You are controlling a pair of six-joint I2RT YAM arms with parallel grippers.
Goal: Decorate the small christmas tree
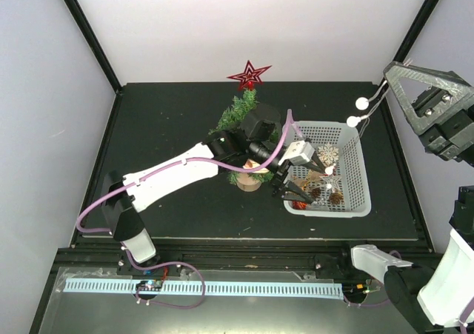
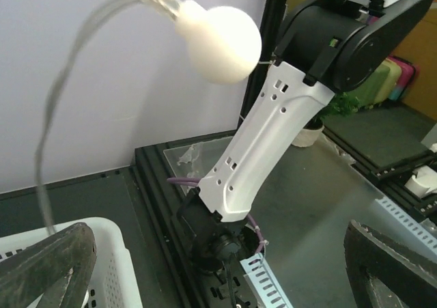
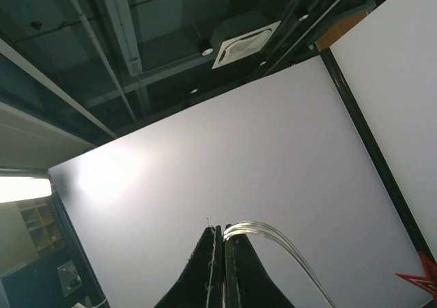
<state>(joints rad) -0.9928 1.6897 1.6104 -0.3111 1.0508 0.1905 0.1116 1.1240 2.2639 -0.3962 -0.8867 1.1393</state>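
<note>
The small christmas tree (image 1: 235,113) stands mid-way on the table (image 1: 163,127), star (image 1: 249,75) on top, the basket (image 1: 357,164) just to its right with pine cones (image 1: 335,198) and a snowflake (image 1: 326,155) inside. Now the left gripper (image 1: 290,193) is at the basket's near-left corner, and the light string (image 1: 361,104) hangs above its far-right corner.

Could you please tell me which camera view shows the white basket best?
Top external: nearly the whole white basket shows there from above. The left wrist view catches only one corner, and the right wrist view shows none of it.
</note>
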